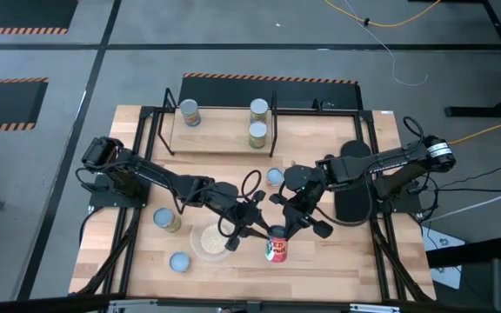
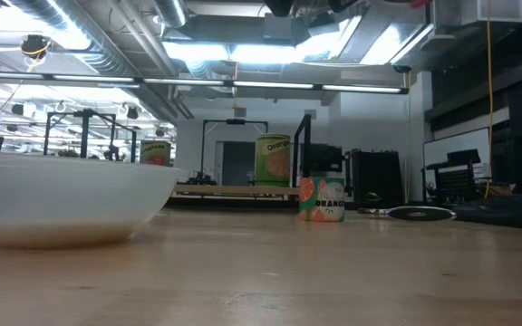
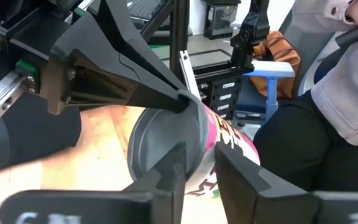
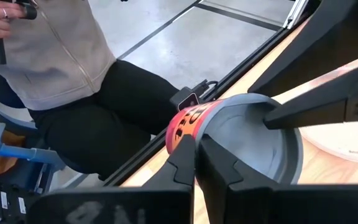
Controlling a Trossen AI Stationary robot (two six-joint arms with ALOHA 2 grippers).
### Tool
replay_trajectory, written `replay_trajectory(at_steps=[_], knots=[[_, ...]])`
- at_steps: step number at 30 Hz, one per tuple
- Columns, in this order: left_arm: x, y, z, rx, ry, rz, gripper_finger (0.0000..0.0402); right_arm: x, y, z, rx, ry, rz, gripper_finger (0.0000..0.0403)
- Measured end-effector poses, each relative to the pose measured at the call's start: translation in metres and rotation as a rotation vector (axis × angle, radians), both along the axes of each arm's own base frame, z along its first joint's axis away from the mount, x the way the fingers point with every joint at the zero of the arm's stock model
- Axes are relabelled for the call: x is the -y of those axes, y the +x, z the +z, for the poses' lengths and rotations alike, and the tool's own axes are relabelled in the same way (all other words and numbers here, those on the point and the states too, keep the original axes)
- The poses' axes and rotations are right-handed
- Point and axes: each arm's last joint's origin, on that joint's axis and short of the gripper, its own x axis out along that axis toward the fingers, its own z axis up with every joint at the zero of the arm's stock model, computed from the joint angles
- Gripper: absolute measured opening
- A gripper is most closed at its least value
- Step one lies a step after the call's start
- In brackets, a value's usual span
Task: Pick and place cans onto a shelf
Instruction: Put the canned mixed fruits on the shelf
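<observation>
A can with a red label (image 1: pixel 276 249) hangs in the air over the table's near middle, tilted, one grey end toward both grippers. My left gripper (image 1: pixel 252 228) and my right gripper (image 1: pixel 292 224) meet at that end, and the right is shut on the rim, the left still closing on it. The shelf (image 1: pixel 224 143) stands at the far edge with three cans upright on its board (image 1: pixel 190 112), (image 1: pixel 258 108), (image 1: pixel 257 134). Three more cans stand on the table (image 1: pixel 167 219), (image 1: pixel 179 261), (image 1: pixel 274 176). My left gripper (image 3: pixel 197 165) is closing on the can's rim (image 3: pixel 199 155), one finger (image 3: pixel 173 168) over the recessed grey end and one (image 3: pixel 235 171) outside on the label wall. The can is clear of the table, tilted. My right gripper (image 4: pixel 197 146) pinches the same end's rim (image 4: pixel 199 127) at another spot, one finger (image 4: pixel 182 162) outside on the red wall and one (image 4: pixel 225 165) inside the grey end. It comes slanting down from the table's right.
A clear bowl of pale grain (image 1: pixel 211 241) sits just left of the held can, under my left arm. A black round pad (image 1: pixel 353 204) lies under the right arm. A seated person (image 4: pixel 61 74) is close beyond the table's near edge.
</observation>
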Motion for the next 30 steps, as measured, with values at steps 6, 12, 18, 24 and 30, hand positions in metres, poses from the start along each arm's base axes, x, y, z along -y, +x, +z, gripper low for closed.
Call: replay_trajectory(at_steps=[6, 12, 18, 24, 30], knots=[[0.0, 0.0, 0.0, 0.001, -0.001, -0.003, 0.0028, 0.0, 0.0, 0.0, 0.0, 0.0, 0.0, 0.0012], [0.0, 0.0, 0.001, 0.001, -0.002, -0.002, 0.0004, 0.0, 0.0, 0.0, 0.0, 0.0, 0.0, 0.0012], [0.0, 0.0, 0.0, -0.001, -0.002, 0.0, 0.001, 0.0, 0.0, 0.0, 0.0, 0.0, 0.0, 0.0012], [-0.001, 0.0, -0.001, -0.015, 0.008, 0.022, 0.0007, 0.001, -0.002, -0.004, -0.03, -0.046, -0.033, 0.0012], [-0.002, 0.0, -0.005, -0.051, 0.027, 0.086, 0.004, 0.001, -0.008, -0.025, -0.065, -0.138, -0.06, 0.0012]])
